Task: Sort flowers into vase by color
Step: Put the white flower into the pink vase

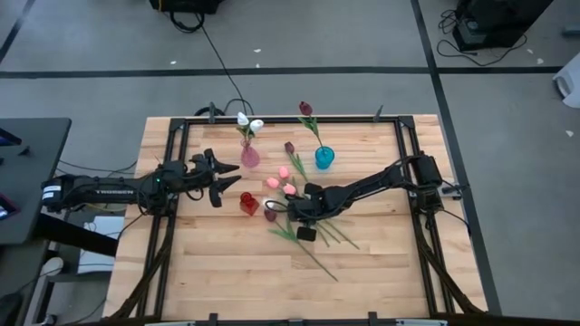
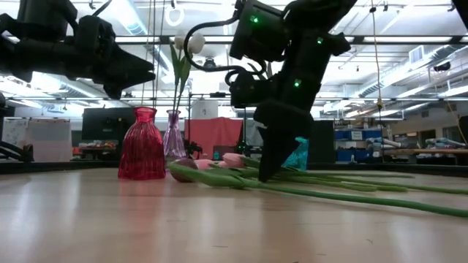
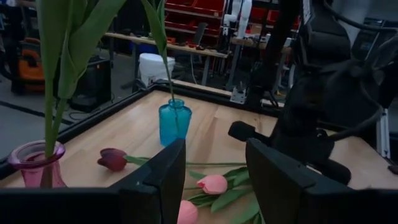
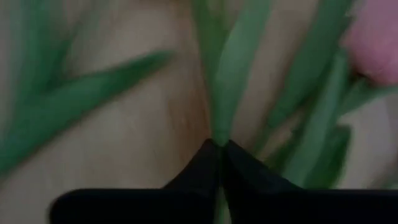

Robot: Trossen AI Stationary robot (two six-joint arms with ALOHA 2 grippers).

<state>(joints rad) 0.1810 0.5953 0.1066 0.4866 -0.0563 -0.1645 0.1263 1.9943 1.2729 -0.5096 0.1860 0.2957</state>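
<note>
Several tulips lie in a loose pile (image 1: pixel 299 217) on the table, stems running toward the near right; pink heads (image 1: pixel 288 188) and a maroon head (image 1: pixel 269 215) lie near the red vase (image 1: pixel 247 203). The pink vase (image 1: pixel 249 158) holds white tulips (image 1: pixel 249 121), and the blue vase (image 1: pixel 323 158) holds a maroon one (image 1: pixel 305 109). My right gripper (image 1: pixel 302 215) is down in the pile, shut on a green stem. My left gripper (image 1: pixel 227 174) hovers open left of the pink and red vases, above the table (image 2: pixel 124 73). My right gripper pinches a green stem or leaf (image 4: pixel 219 127) of one tulip between its two fingertips (image 4: pixel 205 163), coming from above and pointing down (image 2: pixel 265 172). The fingers lie across the stem. The flower lies among the others on the table.
The three vases stand close together in the table's far middle. A maroon tulip (image 3: pixel 113 159) and pink heads (image 3: pixel 212 184) lie between the vases. Bare wood stretches along the near half (image 1: pixel 227 272). A black frame rail (image 1: pixel 272 119) borders the table.
</note>
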